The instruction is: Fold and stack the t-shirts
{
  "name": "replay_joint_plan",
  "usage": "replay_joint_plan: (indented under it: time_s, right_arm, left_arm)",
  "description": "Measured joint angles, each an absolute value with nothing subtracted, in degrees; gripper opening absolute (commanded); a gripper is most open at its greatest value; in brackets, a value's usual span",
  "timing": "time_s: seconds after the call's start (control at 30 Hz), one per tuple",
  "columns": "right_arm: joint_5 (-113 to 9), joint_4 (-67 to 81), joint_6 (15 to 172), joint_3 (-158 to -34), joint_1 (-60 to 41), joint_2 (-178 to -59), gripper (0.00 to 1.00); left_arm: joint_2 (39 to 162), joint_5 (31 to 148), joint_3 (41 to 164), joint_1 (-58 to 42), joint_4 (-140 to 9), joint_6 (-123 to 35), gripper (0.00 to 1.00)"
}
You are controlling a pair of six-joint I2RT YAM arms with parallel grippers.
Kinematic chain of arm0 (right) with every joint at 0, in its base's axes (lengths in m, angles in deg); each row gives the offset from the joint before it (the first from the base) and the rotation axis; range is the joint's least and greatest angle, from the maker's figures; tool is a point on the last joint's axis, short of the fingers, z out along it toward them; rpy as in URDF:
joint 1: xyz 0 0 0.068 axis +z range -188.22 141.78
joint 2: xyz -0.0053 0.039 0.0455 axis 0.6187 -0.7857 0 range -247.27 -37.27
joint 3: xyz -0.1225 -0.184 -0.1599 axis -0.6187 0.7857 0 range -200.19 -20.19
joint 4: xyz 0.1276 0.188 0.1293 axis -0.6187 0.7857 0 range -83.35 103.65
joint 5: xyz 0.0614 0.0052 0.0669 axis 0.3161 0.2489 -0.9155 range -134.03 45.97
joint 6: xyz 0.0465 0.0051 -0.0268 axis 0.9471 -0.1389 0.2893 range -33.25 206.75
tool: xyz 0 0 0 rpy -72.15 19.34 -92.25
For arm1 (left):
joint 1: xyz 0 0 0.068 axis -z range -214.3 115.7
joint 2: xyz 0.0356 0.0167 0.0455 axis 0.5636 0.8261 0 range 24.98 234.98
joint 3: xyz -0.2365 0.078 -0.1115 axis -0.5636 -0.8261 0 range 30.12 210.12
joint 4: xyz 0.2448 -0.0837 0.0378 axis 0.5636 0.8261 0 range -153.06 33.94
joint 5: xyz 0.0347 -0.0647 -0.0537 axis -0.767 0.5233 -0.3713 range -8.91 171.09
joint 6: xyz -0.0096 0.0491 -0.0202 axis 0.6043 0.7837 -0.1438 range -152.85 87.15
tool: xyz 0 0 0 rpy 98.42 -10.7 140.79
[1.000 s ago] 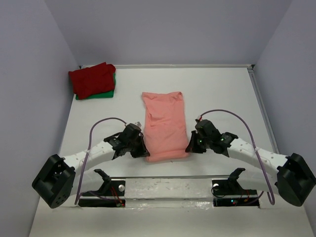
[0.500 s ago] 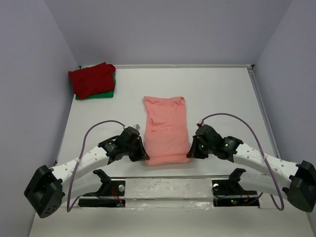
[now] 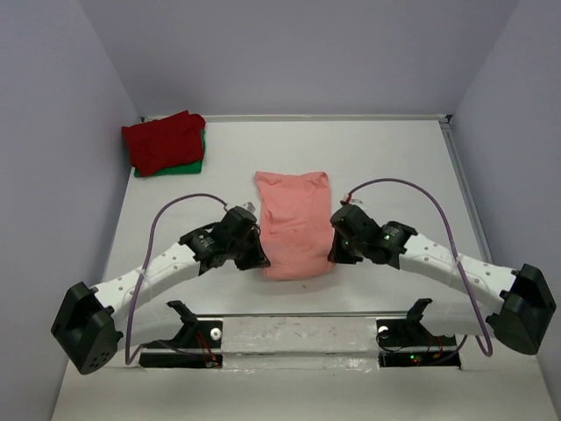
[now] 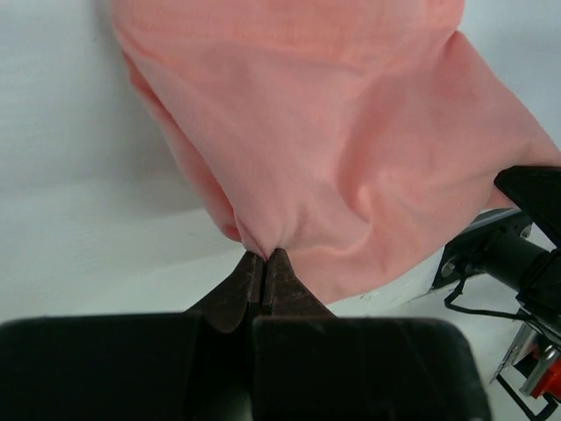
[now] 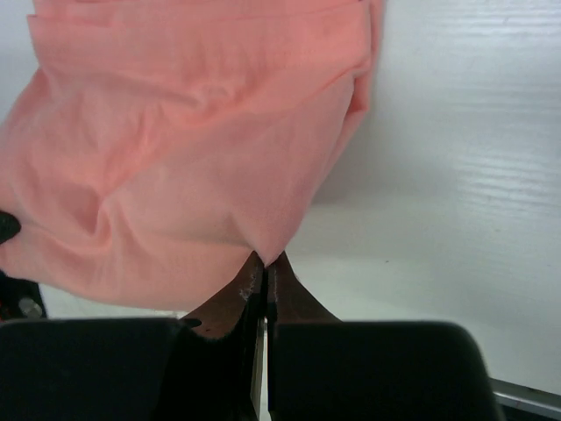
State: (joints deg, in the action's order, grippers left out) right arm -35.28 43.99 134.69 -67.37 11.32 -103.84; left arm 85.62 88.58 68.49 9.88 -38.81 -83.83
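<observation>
— White table (image 3: pixel 394 158), lavender walls. What's finished?
— The dark red t-shirt (image 3: pixel 162 140) lies folded on the green t-shirt (image 3: pixel 195 165): a stack of two.
— And the salmon-pink t-shirt (image 3: pixel 296 219)?
— Nearer and to the right of that stack, well apart, a long strip. The left gripper (image 4: pixel 265 259) and right gripper (image 5: pixel 265 261), jaws pressed together, each pinch a near corner, raised. I'd judge one more fold remains, then stacking.
</observation>
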Motion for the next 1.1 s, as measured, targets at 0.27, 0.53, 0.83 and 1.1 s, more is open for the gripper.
replay_joint_plan:
  time_s: [0.27,0.53,0.83,1.1]
  right_arm:
    - [-28.37,46.73,127.32,-83.24,8.87,-119.7,0.0]
    - [-29.05,46.75,119.15,-97.29,-2.52,-131.68,0.0]
    - [-33.92,47.88,112.55,-111.98,-9.4,-143.94,0.0]
    - [-35.83,49.35,110.47,-115.65,-10.01,-145.71,0.0]
  left_arm:
    - [100.05,87.75,83.46,7.87,-38.18,-78.13,0.0]
    - [112.79,89.39,96.08,-1.16,-37.66,-71.44,0.0]
    - [124.85,90.72,111.7,-8.26,-34.33,-66.15,0.0]
    - [124.59,90.94,112.42,-8.59,-33.31,-65.56,0.0]
